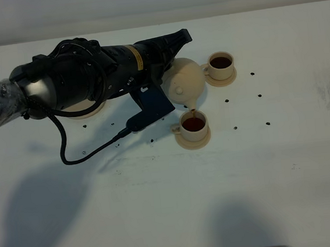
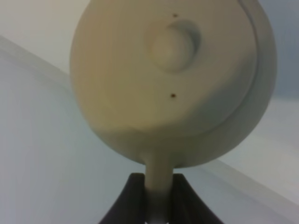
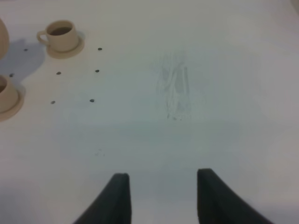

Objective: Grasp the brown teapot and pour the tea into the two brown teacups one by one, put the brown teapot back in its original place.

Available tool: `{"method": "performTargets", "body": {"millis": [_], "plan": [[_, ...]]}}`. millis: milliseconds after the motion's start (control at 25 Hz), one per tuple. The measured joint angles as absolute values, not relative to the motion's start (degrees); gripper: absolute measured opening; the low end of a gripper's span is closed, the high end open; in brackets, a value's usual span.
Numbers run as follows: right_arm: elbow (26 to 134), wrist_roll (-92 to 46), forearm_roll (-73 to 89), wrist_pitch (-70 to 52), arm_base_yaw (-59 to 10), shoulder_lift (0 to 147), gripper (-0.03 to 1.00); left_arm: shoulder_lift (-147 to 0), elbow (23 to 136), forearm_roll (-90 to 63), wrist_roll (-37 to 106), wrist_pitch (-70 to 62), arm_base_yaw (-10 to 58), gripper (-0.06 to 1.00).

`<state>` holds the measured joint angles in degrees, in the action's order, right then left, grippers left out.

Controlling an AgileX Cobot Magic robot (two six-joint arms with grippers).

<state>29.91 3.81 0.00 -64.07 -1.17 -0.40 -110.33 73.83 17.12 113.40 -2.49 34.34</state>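
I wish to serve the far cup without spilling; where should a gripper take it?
On the far cup, probably the loop handle, pinched from above: the teapot crowds that side, and tea fills the cup.

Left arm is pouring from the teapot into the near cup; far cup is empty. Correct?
Not quite: the far teacup already holds dark tea, per the exterior high view. The rest holds: the brown teapot is tipped, spout over the near teacup, pouring.
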Motion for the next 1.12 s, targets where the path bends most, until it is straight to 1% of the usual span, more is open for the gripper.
{"method": "performTargets", "body": {"millis": [1120], "plan": [[29.9,3.8,0.0,-64.1,-1.2,-0.4,0.35,-110.3,72.8,18.4,113.3,-2.0,34.7,0.08]]}}
